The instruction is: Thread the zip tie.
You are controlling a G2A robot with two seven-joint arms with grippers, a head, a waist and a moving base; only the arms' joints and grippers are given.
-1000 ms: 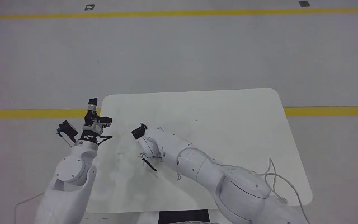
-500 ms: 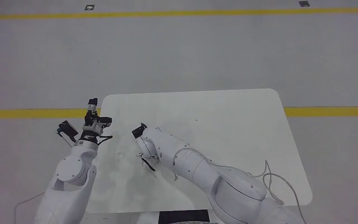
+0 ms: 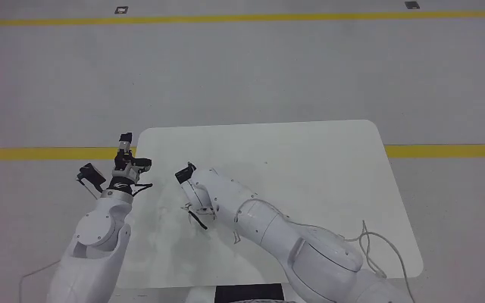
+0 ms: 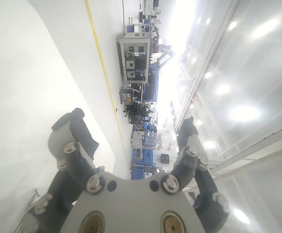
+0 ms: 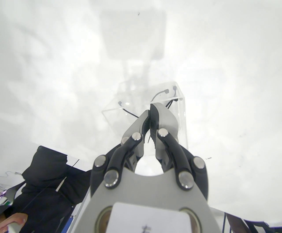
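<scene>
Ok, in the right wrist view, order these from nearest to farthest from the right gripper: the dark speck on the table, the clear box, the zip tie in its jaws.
1. zip tie: held between the shut jaws of the right gripper.
2. clear box: on the table, just beyond the jaw tips.
3. dark speck: on the table, well past the box.

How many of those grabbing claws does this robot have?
2. The left gripper sits by the table's far left corner, fingers open and empty. The right gripper hangs over a clear box on the table, fingers shut on a thin black zip tie.
</scene>
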